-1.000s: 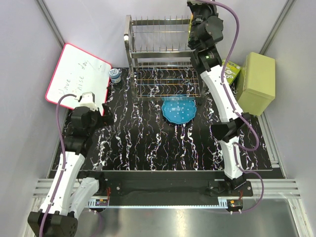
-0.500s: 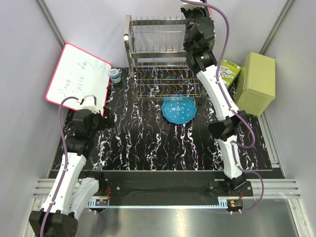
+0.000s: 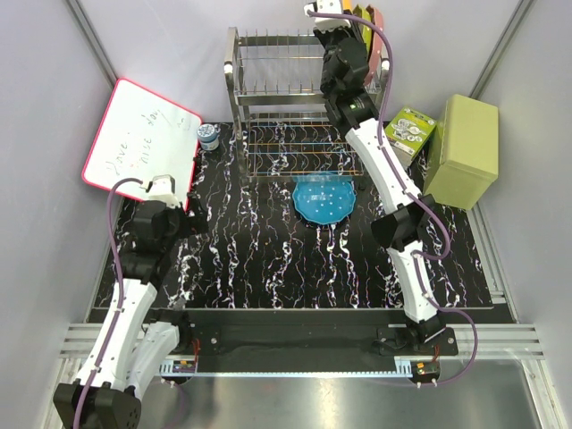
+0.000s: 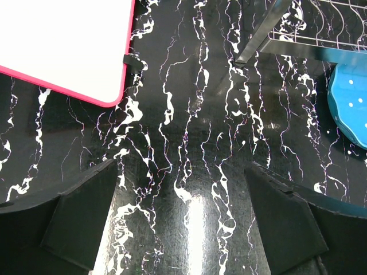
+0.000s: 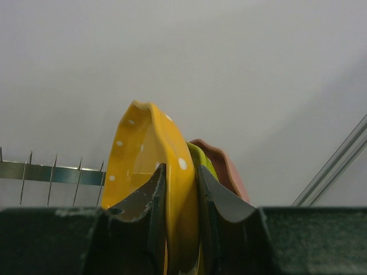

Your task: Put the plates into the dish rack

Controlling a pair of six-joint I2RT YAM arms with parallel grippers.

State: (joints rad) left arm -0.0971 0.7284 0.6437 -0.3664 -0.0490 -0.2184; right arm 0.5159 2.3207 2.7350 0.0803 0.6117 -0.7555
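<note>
Right hand [image 5: 180,172] is clamping the yellow plate [image 5: 140,154] by its rim, holding it on edge at the right end of the dish rack [image 3: 286,89] top tier. I can't tell if it's sitting in a slot. Yellow-green plate [image 5: 202,159] and pink plate [image 5: 228,169] are standing close-packed right behind it. Blue plate [image 3: 323,198] is lying flat on the surface [image 3: 250,259], just in front of the rack. Left hand [image 4: 183,229] is hovering released, jaws spread, near the whiteboard [image 4: 63,40].

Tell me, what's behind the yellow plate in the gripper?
A yellow-green plate sits right behind it, then a pink plate. Only their top edges show; the fingers and the yellow plate cover the rest.
</note>
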